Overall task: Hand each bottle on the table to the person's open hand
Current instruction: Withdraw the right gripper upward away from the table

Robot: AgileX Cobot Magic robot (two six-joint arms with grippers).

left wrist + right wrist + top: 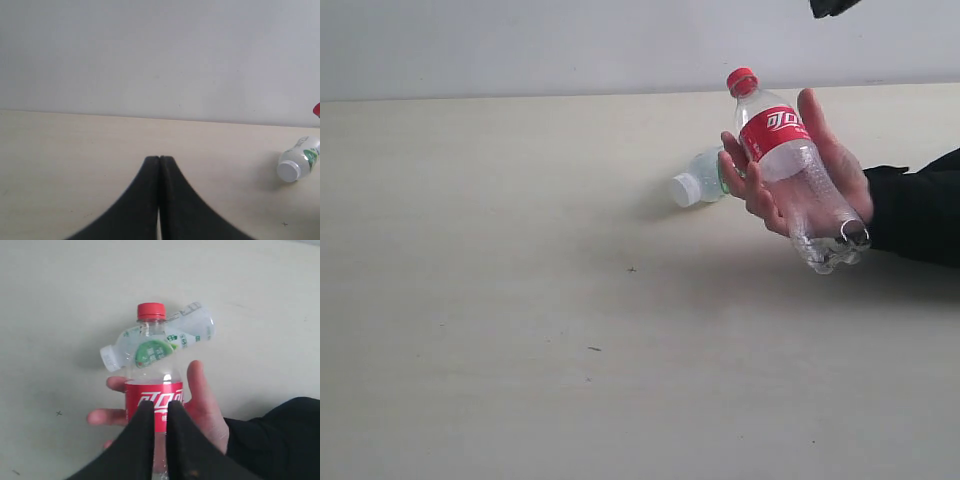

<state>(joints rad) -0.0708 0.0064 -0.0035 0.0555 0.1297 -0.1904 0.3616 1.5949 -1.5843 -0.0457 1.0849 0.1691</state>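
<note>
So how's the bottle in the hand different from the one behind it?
The red-label bottle rests tilted in the person's hand; the green-label bottle lies on its side on the table. The red-label bottle has a red cap; the green-label bottle has a white cap. Both are clear plastic with their caps on.

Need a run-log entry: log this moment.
clear red-label plastic bottle: in person's hand | clear green-label plastic bottle: lying on table | left end effector: shut
</note>
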